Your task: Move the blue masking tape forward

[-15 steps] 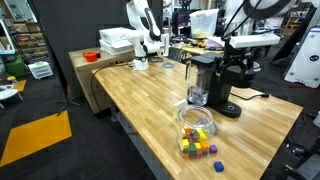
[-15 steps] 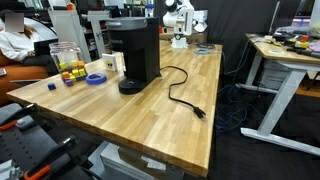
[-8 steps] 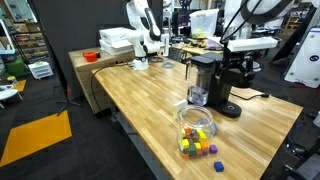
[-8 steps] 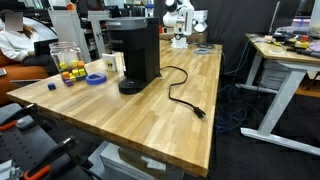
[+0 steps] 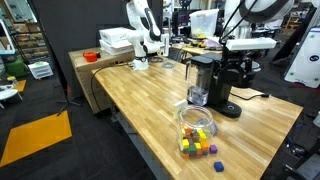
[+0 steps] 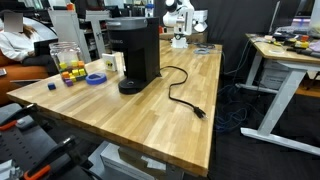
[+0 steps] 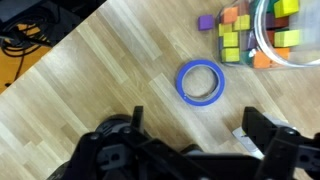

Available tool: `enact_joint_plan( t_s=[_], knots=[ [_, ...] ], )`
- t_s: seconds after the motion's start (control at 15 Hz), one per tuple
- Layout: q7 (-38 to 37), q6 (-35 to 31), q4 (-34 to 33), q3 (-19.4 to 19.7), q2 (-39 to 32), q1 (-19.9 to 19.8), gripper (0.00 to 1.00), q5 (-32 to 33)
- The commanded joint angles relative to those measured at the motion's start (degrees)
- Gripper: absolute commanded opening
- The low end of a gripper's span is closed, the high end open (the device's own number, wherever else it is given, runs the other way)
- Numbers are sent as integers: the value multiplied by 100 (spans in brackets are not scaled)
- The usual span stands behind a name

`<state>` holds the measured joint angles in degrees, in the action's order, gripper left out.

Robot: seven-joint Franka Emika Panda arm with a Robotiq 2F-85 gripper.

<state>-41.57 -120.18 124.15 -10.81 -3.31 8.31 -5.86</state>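
The blue masking tape [image 7: 200, 82] is a flat blue ring lying on the wooden table [image 7: 110, 70]. In the wrist view it sits just ahead of my gripper [image 7: 192, 116], which hangs above the table. The gripper is open and empty, with one dark finger on each side of the tape's line. In an exterior view the tape [image 6: 96, 78] lies between the clear jar of coloured cubes [image 6: 68, 62] and the black coffee machine [image 6: 135, 50]. The jar [image 7: 290, 30] and loose cubes [image 7: 232, 40] are beside the tape at the upper right of the wrist view.
The coffee machine's power cord [image 6: 185, 95] trails across the table. The jar [image 5: 195, 125] and loose cubes [image 5: 200, 148] stand near the table edge beside the coffee machine [image 5: 215, 85]. A small blue cube [image 6: 52, 86] lies near the table's edge. Boxes [image 5: 115, 42] are at the far end.
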Motion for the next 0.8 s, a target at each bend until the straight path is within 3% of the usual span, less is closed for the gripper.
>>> enact_joint_plan(
  t_s=[0.0,0.47,0.73],
  knots=[
    [-20,-272,76,65,-24,49,100,-757],
    [-608,-836,471,53,-139,148,100,-373],
    [-619,-774,403,53,-474,290,100,-175]
  ],
)
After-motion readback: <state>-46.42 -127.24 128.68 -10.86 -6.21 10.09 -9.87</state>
